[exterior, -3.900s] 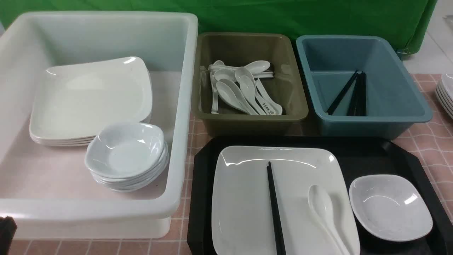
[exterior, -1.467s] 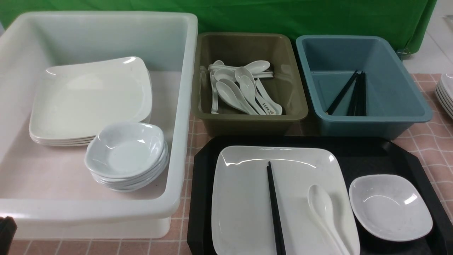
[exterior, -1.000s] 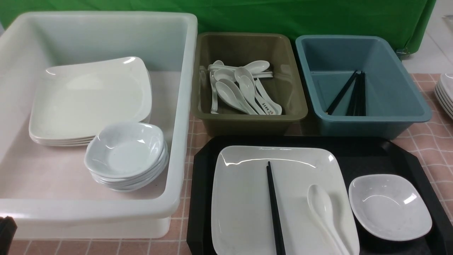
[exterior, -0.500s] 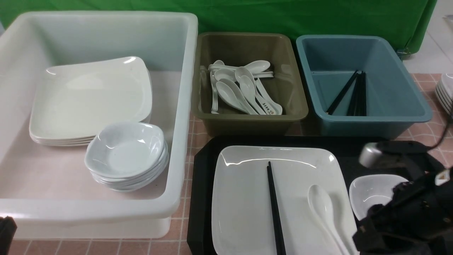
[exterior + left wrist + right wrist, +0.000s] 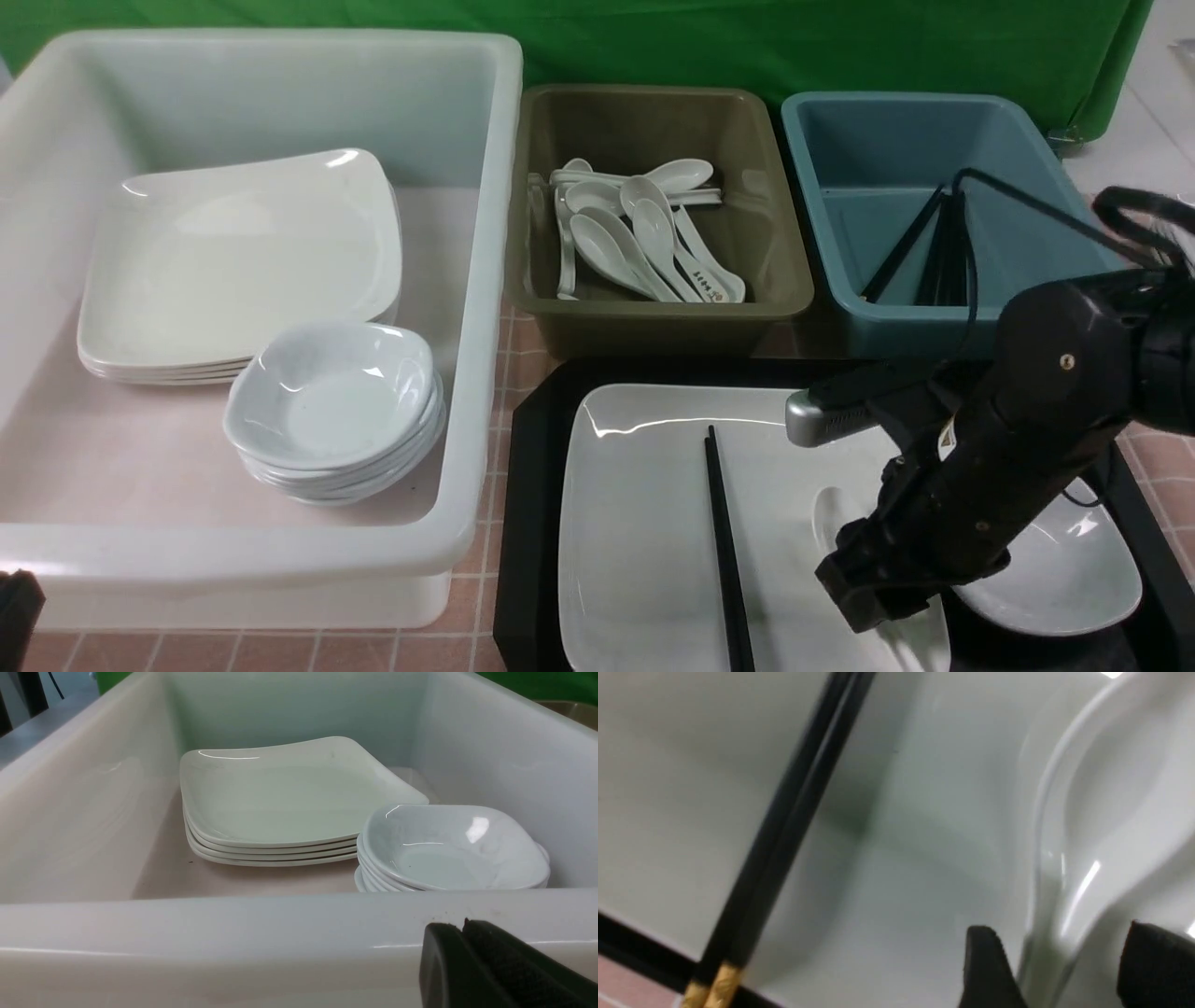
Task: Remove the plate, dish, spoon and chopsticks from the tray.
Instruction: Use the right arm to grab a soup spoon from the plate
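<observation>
We took the tray (image 5: 527, 523) as our mark. On its left part lay the plate (image 5: 635, 523), and on the plate we saw the chopsticks (image 5: 724, 551) running front to back, with the spoon (image 5: 827, 509) to their right. The dish (image 5: 1074, 579) sat on the tray's right part, beside the plate. Behind the tray's left half stood a first tub (image 5: 644, 126) holding spoons (image 5: 611, 245); behind its right half, a second tub (image 5: 878, 140) holding more chopsticks (image 5: 939, 261). Just left of the tray we found the largest tub (image 5: 499, 233), with a stack of plates (image 5: 233, 261) at its back and a stack of dishes (image 5: 331, 401) in front of that, nearer the tray.
</observation>
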Robot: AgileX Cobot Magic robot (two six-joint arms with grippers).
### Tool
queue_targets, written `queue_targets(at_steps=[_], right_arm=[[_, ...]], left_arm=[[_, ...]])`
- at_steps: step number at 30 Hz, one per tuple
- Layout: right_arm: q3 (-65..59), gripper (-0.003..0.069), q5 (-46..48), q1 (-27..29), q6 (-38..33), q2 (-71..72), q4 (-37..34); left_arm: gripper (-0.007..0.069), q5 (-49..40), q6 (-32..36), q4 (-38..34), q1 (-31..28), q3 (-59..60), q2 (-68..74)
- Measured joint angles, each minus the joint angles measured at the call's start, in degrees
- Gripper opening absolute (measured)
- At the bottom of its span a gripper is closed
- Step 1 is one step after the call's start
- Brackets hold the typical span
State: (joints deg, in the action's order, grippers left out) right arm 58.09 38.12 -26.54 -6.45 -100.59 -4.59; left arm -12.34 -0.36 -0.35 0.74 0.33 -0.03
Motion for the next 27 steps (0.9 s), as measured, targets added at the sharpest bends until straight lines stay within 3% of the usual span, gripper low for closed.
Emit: queue_targets(at_steps=[9,12,15,19,23,27], right_arm=[[0.8,0.0421,-0.9,-0.1,0.0,-2.6,-0.4],[0.8,0.0272,-0.9,-0.1,0.0,-2.8,-0.2],[0.8,0.0198,-0.6,-0.1,0.1,-2.8,-0.2],[1.0,0.0184,0.9,-0.1,0.2,-2.5,-0.2],[3.5,0.0118,4.9,-0.1,0.2,-0.2,-0.1],[7.4,0.012,5.4,-0.1,0.4,2.5,0.1]], left_arm=[[0.0022,0.0,0.0,0.0,0.0,0.0,0.0],[0.0022,0.0,0.0,0.0,0.0,0.0,0.0],[0.0022,0.0,0.0,0.0,0.0,0.0,0.0],[0.0022,0.0,0.0,0.0,0.0,0.0,0.0],[0.0022,0.0,0.0,0.0,0.0,0.0,0.0],[0.0022,0.0,0.0,0.0,0.0,0.0,0.0]])
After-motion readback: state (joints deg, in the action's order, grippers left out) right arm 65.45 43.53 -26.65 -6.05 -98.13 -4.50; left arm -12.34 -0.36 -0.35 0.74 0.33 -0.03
